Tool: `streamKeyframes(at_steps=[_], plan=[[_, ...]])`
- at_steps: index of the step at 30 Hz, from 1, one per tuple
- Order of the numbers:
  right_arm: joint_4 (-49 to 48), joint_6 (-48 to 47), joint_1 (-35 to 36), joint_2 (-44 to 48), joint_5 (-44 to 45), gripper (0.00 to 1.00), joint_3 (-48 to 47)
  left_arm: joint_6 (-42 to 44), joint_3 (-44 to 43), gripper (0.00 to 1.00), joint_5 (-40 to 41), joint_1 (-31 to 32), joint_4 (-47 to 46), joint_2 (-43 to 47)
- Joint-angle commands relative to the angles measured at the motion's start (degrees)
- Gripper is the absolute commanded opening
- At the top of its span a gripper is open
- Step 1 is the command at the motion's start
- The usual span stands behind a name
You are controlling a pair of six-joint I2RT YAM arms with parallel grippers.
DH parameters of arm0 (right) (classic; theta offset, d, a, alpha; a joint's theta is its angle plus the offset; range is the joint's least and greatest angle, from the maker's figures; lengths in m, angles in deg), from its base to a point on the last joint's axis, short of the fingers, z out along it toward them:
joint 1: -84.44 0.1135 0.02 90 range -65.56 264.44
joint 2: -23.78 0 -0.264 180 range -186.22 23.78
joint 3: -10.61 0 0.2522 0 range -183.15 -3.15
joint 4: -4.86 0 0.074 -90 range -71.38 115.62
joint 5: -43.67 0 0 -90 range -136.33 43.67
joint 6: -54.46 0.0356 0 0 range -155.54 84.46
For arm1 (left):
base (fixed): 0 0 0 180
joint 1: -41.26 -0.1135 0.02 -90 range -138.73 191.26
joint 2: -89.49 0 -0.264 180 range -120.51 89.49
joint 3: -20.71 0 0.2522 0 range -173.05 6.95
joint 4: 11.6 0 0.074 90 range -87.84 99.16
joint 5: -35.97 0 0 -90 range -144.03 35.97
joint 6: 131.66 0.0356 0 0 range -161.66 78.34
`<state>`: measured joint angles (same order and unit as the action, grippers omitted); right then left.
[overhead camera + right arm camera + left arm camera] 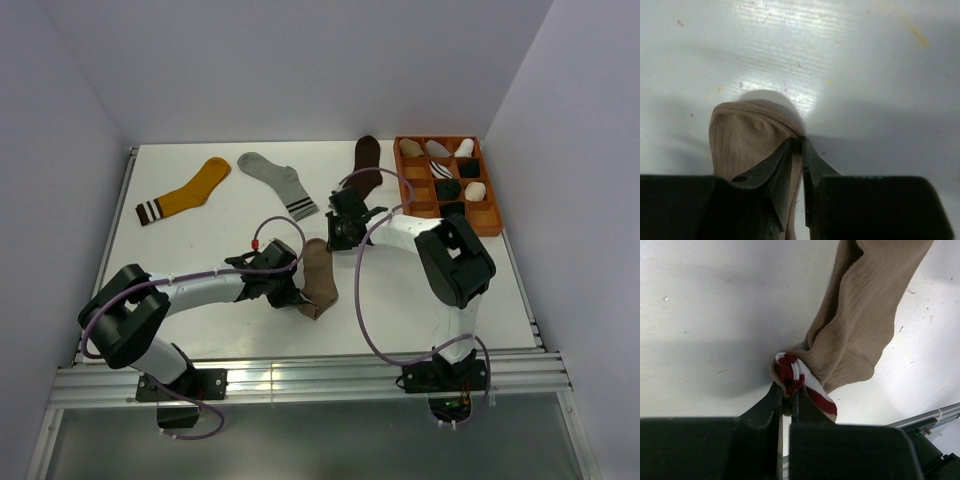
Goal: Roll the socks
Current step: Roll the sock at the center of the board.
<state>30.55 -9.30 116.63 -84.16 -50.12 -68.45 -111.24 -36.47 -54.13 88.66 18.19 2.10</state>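
Observation:
The taupe sock (pixel 319 277) lies stretched on the table between both arms. My left gripper (pixel 291 292) is shut on its maroon-and-white cuff (pixel 801 377), which bunches at the fingertips in the left wrist view. My right gripper (pixel 334 240) is shut on the sock's toe end (pixel 742 137), pinching the fabric edge between its closed jaws. The plain charcoal-black sock and the black sock with white cuff stripes are not seen loose on the table.
A mustard-yellow sock (pixel 186 192), a light grey sock (pixel 279 183) and a dark brown sock (pixel 365 167) lie at the back of the table. An orange compartment tray (pixel 489 219) with rolled socks stands at the back right.

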Motion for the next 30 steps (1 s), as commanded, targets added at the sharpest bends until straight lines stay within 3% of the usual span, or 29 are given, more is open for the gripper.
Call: streamKeyframes(at_steps=[1, 10, 15, 23, 30], plan=[[0.3, 0.9, -1.5, -2.2, 3.6, 0.20, -2.8, 3.1, -0.7, 0.00, 0.6, 0.0, 5.2, -0.1], [1.9, -1.2, -2.6, -2.8, 4.1, 0.20, -6.5, 5.3, -1.2, 0.00, -0.3, -0.6, 6.7, -0.6], [-2.5, -3.6, -0.9, 7.8, 2.6, 0.25, 0.0, 3.9, -1.9, 0.00, -0.2, -0.6, 5.8, -1.2], [-4.2, -4.1, 10.7, 25.7, 2.3, 0.35, 14.8, 3.9, -3.1, 0.00, -0.2, -0.6, 5.9, -1.9], [-5.2, 3.1, 15.6, 24.5, -5.7, 0.32, 16.8, 3.4, -2.5, 0.00, -0.2, -0.6, 5.0, -1.8]])
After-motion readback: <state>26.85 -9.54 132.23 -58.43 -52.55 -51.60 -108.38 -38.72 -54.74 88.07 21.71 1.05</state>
